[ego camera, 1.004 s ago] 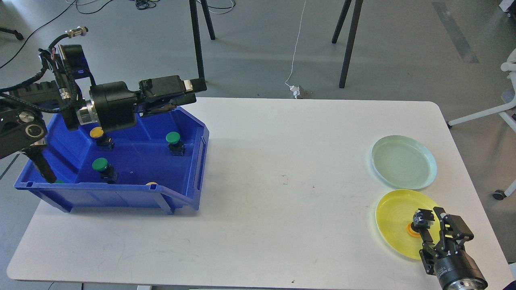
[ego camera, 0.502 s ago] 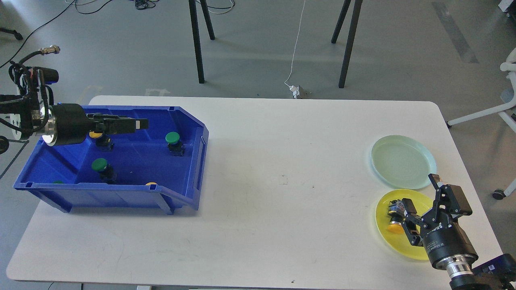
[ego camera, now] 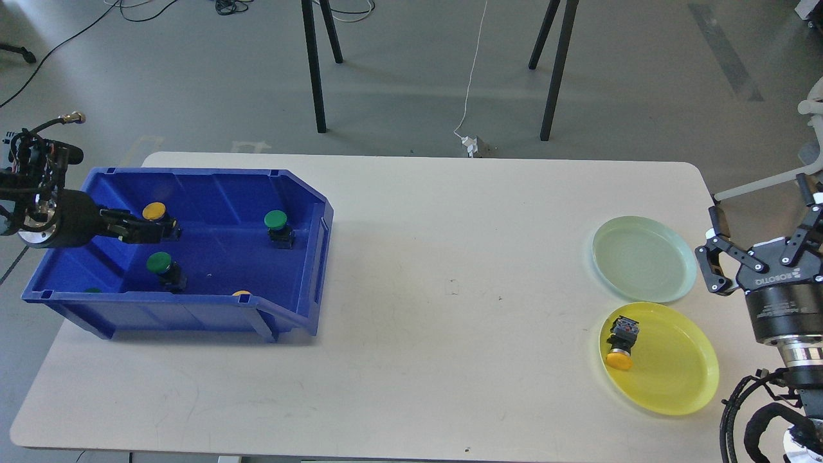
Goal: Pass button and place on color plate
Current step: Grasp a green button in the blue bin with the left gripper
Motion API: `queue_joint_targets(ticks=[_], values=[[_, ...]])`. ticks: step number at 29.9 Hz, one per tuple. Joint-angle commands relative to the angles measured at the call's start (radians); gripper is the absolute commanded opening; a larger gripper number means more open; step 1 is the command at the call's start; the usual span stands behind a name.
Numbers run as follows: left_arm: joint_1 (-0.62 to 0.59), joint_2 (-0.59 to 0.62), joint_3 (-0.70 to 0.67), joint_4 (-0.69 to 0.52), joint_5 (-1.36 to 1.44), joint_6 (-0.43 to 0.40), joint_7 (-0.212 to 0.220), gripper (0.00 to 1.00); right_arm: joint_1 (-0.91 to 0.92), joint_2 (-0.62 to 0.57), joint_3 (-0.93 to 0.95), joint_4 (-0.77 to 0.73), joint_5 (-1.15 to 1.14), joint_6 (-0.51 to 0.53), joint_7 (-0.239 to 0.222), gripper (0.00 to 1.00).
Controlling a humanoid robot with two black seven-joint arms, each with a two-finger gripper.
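Observation:
A yellow-capped button lies on its side on the left part of the yellow plate. My right gripper is open and empty, raised to the right of the pale green plate. My left gripper reaches into the blue bin and sits at the black body of a yellow button. Its dark fingers merge with that body, so I cannot tell whether they are closed on it. Two green buttons stand in the bin.
Slivers of another yellow cap and a green cap show behind the bin's front wall. The white table lies between the bin and the plates. Black stand legs rise behind the table.
My right gripper let go of the yellow button on the yellow plate and rose away to the right. My left gripper dropped into the bin and drew back to the yellow button.

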Motion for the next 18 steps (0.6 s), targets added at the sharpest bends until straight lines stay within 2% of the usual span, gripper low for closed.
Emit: queue_joint_targets(ticks=[1,9,18], values=[[-0.001,-0.027,0.031,0.039,-0.001,-0.002,0.0,0.85,0.0,-0.006,0.081,-0.015,0.082,0.047,0.0,0.97],[0.031,-0.07,0.033,0.043,-0.009,-0.004,0.0,0.85,0.003,-0.006,0.107,-0.018,0.084,0.047,0.0,0.97],[0.098,-0.132,0.031,0.129,-0.016,-0.005,0.0,0.84,0.003,-0.006,0.099,-0.036,0.084,0.05,0.0,0.97]])
